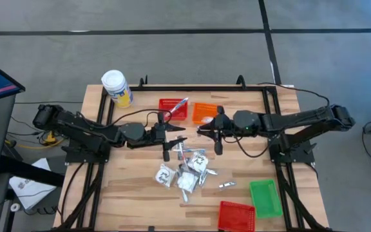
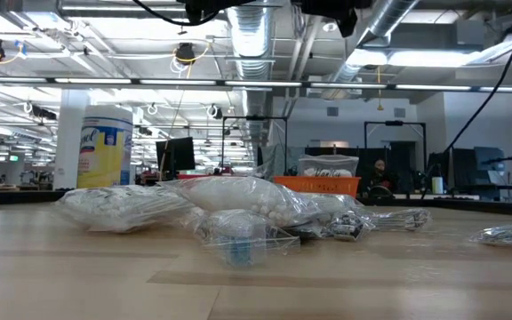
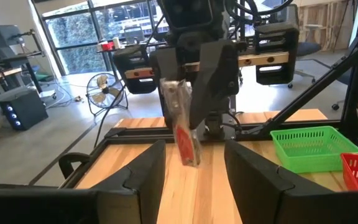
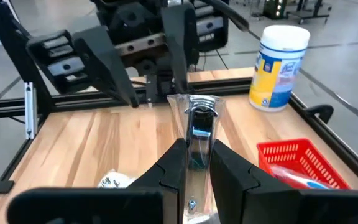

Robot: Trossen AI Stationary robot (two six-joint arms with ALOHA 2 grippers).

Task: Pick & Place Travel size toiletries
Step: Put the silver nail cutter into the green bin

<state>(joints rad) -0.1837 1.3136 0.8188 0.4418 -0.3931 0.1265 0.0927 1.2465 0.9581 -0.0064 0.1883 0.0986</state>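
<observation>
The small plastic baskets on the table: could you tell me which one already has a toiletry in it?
The red basket beside the yellow jar: a slim stick lies in it; the other red basket and the green basket look empty.

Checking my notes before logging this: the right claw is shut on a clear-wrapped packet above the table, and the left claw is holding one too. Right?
Not quite. The right claw is shut on a clear-wrapped packet, as the right wrist view shows, but the left claw holds nothing: the left wrist view shows its fingers apart with bare table between them.
</observation>
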